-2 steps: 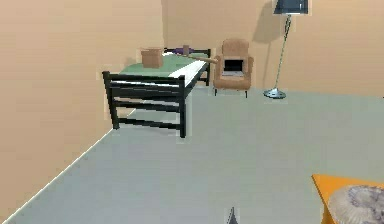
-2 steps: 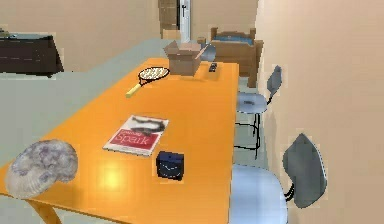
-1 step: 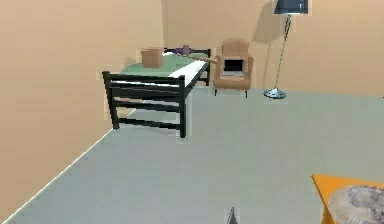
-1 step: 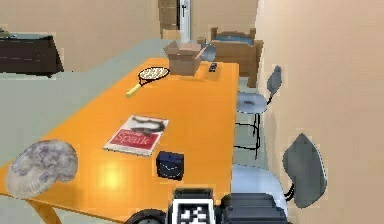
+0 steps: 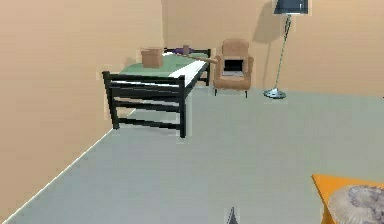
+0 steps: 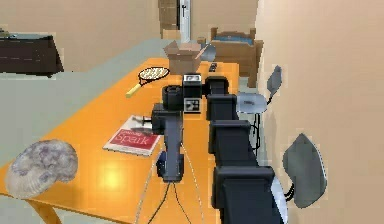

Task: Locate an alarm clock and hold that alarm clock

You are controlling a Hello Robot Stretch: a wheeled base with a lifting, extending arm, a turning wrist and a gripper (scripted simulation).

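Two stages make up this job, finding and gripping, and you should count neither as done. Where the alarm clock lies cannot be told: the small items are too small to name.

Your likeliest search ground is the orange surface (image 6: pixel 90 125) in the arm side view. The claw (image 6: pixel 163 112) stands over its middle with items lying on the surface behind it. You therefore cannot tell whether it holds anything, nor what state its fingers are in.

Contents noted on the surface:
- a grey lumpy object (image 6: pixel 45 162) at the near left corner
- a red-covered book (image 6: pixel 135 138) just beside the arm
- a racket (image 6: pixel 152 73) toward the far left edge
- a cardboard box (image 6: pixel 185 55) at the far end
- a small dark item (image 6: pixel 213 68) just beside the cardboard box, which you should treat as a candidate only

Ahead of you, a bed (image 5: pixel 160 75) carries a brown box (image 5: pixel 151 58). An armchair (image 5: pixel 235 62) holds a laptop (image 5: pixel 233 69), with a floor lamp (image 5: pixel 283 50) near it.

Reckon as remaining: confirm the target, bring the claw to it, and lift it clear.
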